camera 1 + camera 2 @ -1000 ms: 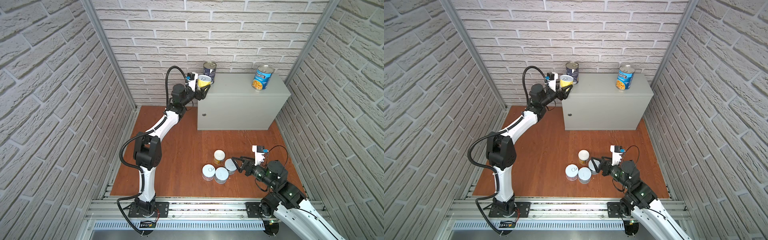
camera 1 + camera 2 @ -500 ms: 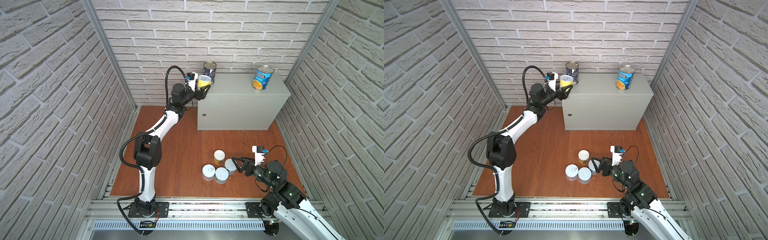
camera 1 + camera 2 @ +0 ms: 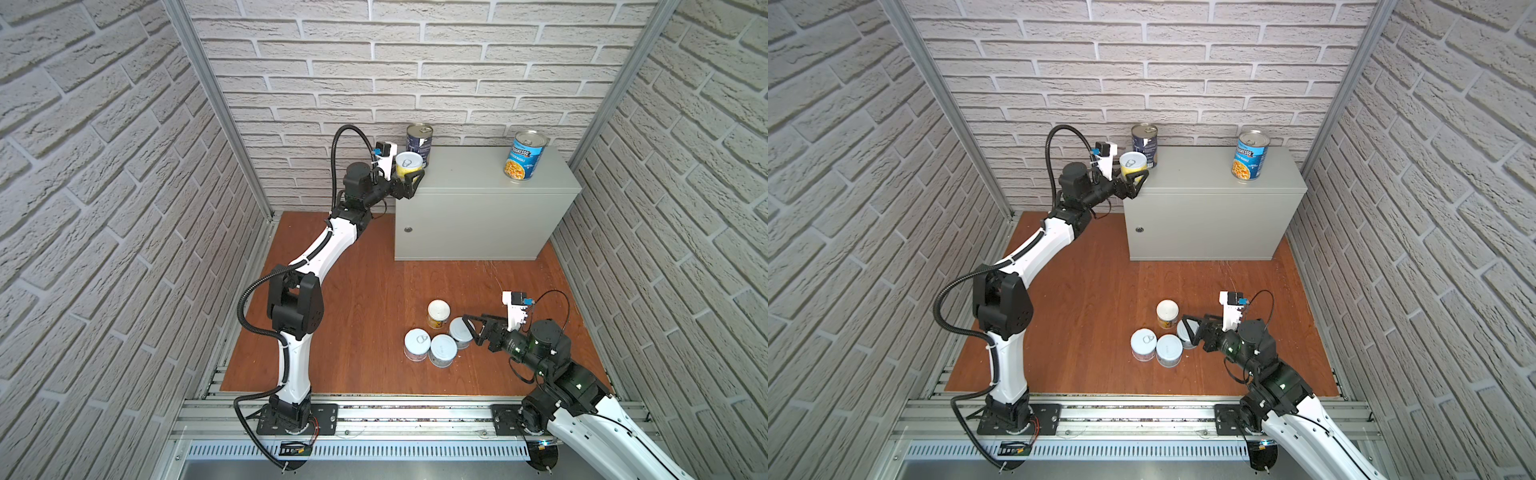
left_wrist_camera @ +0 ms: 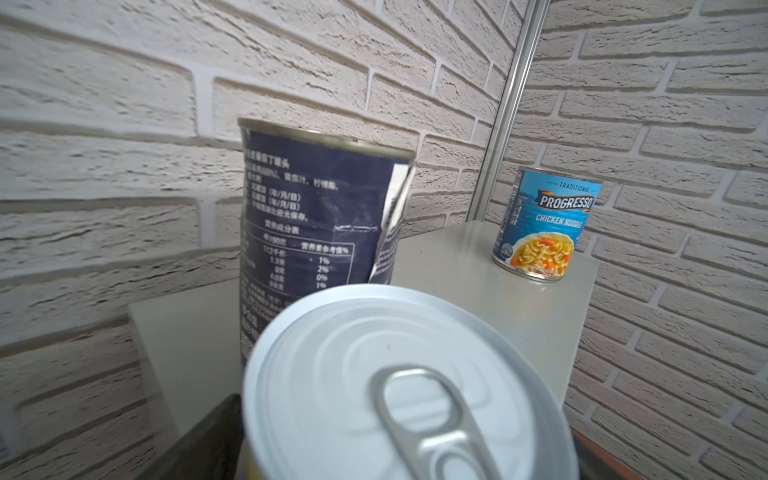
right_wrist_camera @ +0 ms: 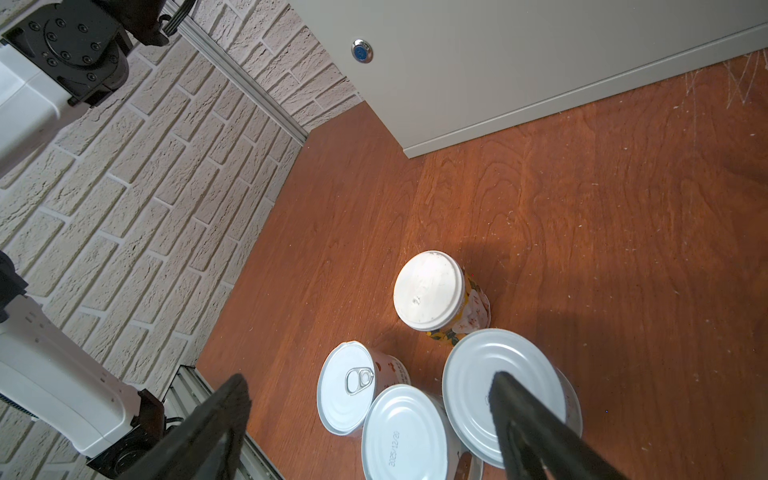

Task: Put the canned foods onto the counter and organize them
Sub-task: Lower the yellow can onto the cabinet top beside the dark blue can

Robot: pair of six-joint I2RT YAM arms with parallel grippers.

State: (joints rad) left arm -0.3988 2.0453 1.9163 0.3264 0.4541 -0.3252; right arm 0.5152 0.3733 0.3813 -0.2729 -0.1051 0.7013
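On the grey counter [image 3: 469, 166] a dark navy can [image 3: 419, 141] stands at the back left and a blue Progresso can [image 3: 524, 156] at the right, nearer the front edge. A short yellow can [image 3: 408, 163] with a pull-tab lid [image 4: 395, 374] sits at the counter's front left corner between the jaws of my left gripper [image 3: 412, 179]. Its base and the pads are hidden, so contact is unclear. Several short cans cluster on the floor: a yellow-patterned one [image 3: 439, 313], a pull-tab one [image 3: 416, 344] and two plain-lidded ones [image 3: 444, 350], [image 3: 460, 331]. My right gripper [image 3: 470, 328] hovers open above them [image 5: 369, 380].
Reddish-brown wooden floor [image 3: 365, 291] lies between the arms. Brick walls close in the left, back and right sides. The counter's front carries a small round lock [image 3: 408, 229]. An aluminium rail [image 3: 395, 415] runs along the front edge.
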